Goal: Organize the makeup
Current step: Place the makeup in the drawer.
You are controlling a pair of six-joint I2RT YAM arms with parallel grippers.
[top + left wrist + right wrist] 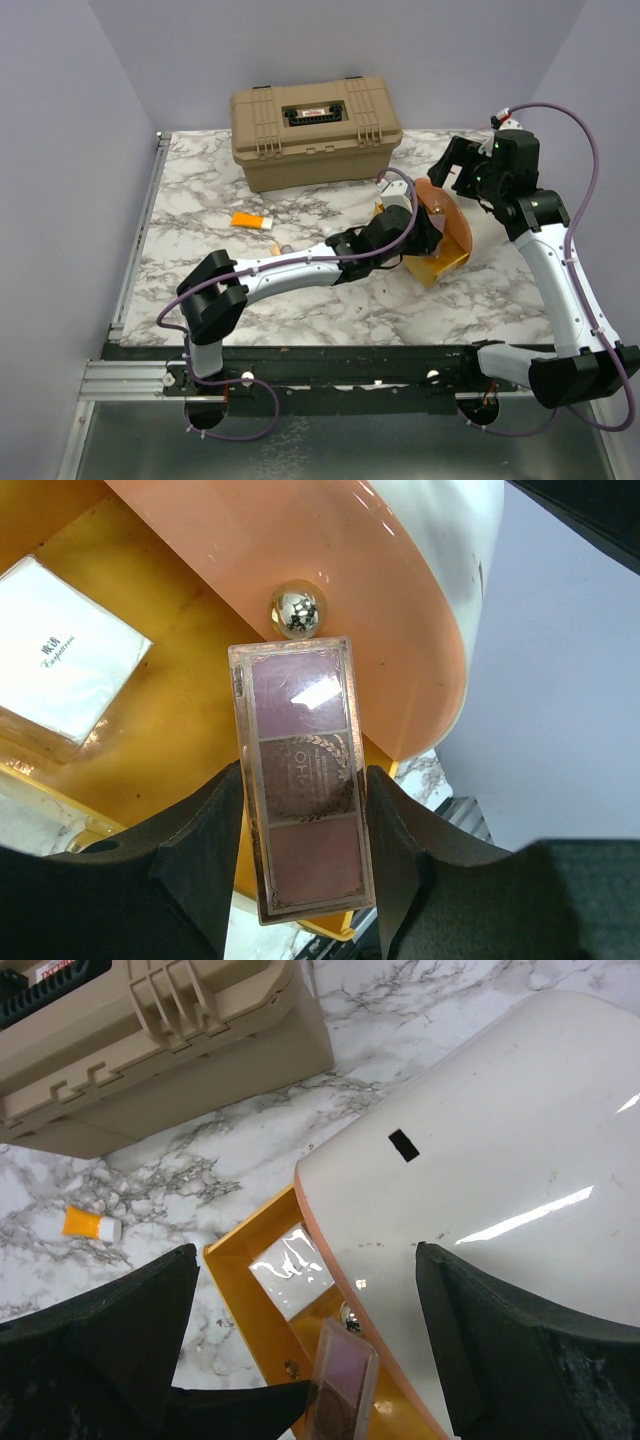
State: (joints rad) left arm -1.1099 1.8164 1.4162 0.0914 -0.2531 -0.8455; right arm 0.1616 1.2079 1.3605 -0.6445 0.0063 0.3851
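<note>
Left wrist view: the left gripper (305, 865) pinches a flat, rose-gold-framed palette (300, 770) of three mauve pans over the open pouch's (180, 710) glossy orange inside. The right gripper (305, 1310) hangs spread above its smooth cream lid. Farther off, an orange tube (250, 220) lies on the marble bench (330, 310).

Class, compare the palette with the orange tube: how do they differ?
The palette is flat, rectangular, with mauve pans in a rose-gold frame; the orange tube is plain with a white cap. The palette is gripped in the left tool over the open pouch; the tube lies free on the table. Both are small cosmetics.
</note>
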